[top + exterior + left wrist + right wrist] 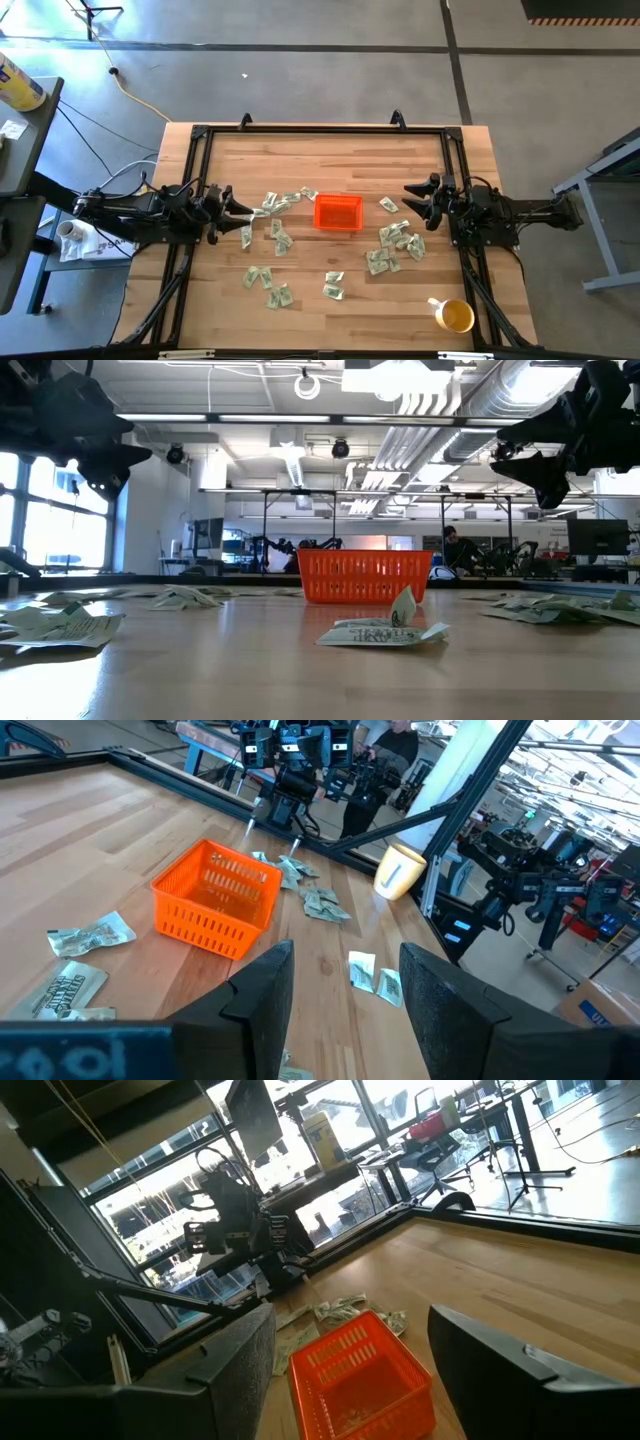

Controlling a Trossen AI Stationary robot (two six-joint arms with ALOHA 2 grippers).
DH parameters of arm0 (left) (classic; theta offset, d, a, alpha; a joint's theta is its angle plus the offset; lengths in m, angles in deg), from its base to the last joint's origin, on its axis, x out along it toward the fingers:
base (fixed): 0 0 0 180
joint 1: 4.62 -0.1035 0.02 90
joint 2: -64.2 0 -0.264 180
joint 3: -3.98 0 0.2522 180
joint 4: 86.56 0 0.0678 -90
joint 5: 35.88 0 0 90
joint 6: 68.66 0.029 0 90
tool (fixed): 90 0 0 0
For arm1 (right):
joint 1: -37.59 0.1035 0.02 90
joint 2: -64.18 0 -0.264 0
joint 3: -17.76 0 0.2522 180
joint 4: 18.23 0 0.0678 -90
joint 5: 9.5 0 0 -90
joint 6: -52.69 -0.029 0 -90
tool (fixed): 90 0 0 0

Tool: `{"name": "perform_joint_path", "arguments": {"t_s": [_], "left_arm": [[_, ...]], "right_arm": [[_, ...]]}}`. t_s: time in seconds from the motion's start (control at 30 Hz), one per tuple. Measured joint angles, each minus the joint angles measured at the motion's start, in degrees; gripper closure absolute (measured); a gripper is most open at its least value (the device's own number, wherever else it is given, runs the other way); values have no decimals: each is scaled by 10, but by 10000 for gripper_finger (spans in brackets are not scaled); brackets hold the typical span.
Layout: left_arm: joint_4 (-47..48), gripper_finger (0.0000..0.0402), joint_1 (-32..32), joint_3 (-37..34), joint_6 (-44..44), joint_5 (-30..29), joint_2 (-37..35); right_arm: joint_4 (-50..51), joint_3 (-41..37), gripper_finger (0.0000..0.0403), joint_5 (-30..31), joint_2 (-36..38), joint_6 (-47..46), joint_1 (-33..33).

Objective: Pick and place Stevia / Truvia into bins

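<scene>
The orange bin (338, 212) stands near the middle of the wooden table, also seen in the low view as the orange bin (364, 576). Several pale green and white Stevia packets (398, 242) lie flat and scattered around it; two packets lie together toward the front edge. My left gripper (240, 207) hovers open at the table's left side, above the wood, its fingers (262, 985) pointing level toward the bin (217, 897). My right gripper (412, 198) hovers open at the right side, facing the bin (361, 1378). Neither touches anything.
A yellow cup (455, 316) stands at the near right corner. A black metal frame (320, 128) runs along the table's far and side edges. Bare wood lies along the far side behind the bin.
</scene>
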Motion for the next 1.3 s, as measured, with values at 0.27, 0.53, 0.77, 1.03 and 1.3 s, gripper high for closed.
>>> {"name": "perform_joint_path", "arguments": {"t_s": [0.27, 0.53, 0.77, 1.03, 1.3], "left_arm": [[0, 186, 0, 0, 0, 0, 0], [-8, 186, 0, 0, -11, -6, 0], [-58, 186, 0, 0, -312, -8, 0], [-62, 186, 0, 0, -327, -76, 0], [-62, 186, 0, 0, -354, -248, 0]], "right_arm": [[0, 0, 151, 0, 0, 0, 0], [0, 0, 151, 0, 0, 0, 0], [0, 0, 151, 0, 0, 0, 0], [-43, -2, 151, 127, -1, 38, -1], [-197, -2, 151, 317, -1, -191, -1]]}}
